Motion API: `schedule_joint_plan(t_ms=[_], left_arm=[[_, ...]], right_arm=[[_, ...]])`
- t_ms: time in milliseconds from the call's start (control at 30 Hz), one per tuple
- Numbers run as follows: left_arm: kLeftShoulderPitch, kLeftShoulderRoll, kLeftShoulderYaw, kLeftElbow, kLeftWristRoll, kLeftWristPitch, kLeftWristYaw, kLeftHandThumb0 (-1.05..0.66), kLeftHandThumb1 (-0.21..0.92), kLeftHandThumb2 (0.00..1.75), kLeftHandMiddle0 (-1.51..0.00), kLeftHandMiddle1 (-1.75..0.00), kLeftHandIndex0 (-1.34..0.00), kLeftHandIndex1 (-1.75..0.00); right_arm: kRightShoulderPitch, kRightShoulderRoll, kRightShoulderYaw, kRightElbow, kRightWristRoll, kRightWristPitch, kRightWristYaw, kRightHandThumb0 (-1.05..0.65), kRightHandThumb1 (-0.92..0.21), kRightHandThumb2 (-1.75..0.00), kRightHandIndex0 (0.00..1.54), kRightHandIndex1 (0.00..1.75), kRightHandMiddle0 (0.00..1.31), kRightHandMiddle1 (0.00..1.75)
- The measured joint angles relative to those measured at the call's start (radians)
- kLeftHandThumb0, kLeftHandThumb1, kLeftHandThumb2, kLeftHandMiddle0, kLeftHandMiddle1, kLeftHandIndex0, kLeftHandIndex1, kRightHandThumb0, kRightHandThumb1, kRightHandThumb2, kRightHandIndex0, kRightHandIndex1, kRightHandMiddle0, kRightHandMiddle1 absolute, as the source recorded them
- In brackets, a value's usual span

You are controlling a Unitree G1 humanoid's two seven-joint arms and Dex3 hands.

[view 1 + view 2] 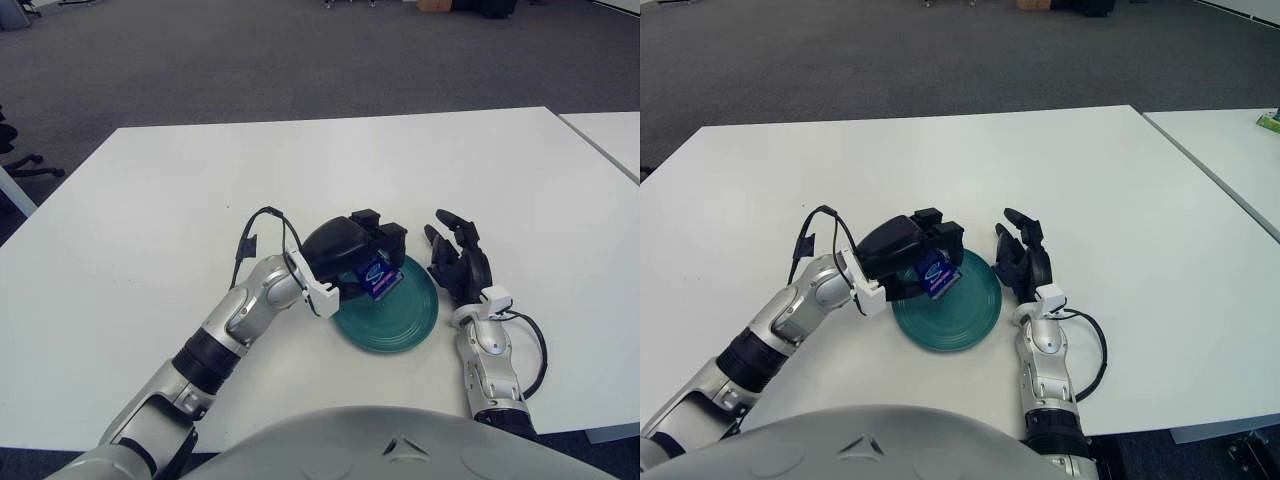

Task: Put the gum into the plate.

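Left robot hand [365, 258] grips the blue gum pack [377, 276] over the left part of the teal plate [405, 318]; label unreadable. Right robot hand [458, 262], fingers relaxed, beside the plate's right rim on the white worktop [150, 220].

A white table [150, 200] fills the near scene, its far edge running across the upper part. A second white table [610, 135] stands just beside it on the right, a narrow gap between them. Grey carpet [300, 60] covers the floor beyond. Dark chair legs [20, 165] show at the far left edge
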Motion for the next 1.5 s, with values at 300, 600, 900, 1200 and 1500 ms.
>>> schedule_joint_plan(t_ms=[300,600,900,1200,1500], left_arm=[[0.004,0.014,-0.012,-0.020,-0.070,0.071,-0.140,-0.89,0.81,0.25,-0.04,-0.32,-0.02,-0.37],[0.007,0.044,-0.005,0.005,-0.073,-0.030,-0.118,-1.04,0.92,0.24,0.00,-0.01,0.00,-0.01],[0.005,0.059,0.005,0.016,-0.067,-0.079,-0.105,-1.05,0.92,0.31,0.00,0.00,0.00,0.00],[0.003,0.040,0.028,0.047,-0.110,-0.086,-0.104,-1.05,0.92,0.17,0.00,0.00,0.00,0.00],[0.003,0.017,0.076,0.036,-0.218,-0.029,-0.129,-1.05,0.87,0.02,0.00,0.00,0.00,0.00]], right_arm=[[0.004,0.000,0.018,-0.020,-0.023,0.025,-0.021,-0.53,-0.92,-0.85,0.42,0.03,0.00,0.83],[0.004,-0.005,0.040,-0.042,-0.068,0.026,-0.041,-0.55,-0.92,-0.89,0.36,0.00,0.00,0.81],[0.010,-0.011,0.053,-0.053,-0.081,0.031,-0.040,-0.57,-0.92,-0.91,0.29,0.00,0.00,0.78],[0.007,-0.013,0.060,-0.069,-0.094,0.060,-0.051,-0.56,-0.92,-0.88,0.39,0.05,0.00,0.84],[0.008,-0.008,0.063,-0.087,-0.094,0.094,-0.063,-0.57,-0.92,-0.84,0.50,0.09,0.01,0.90]])
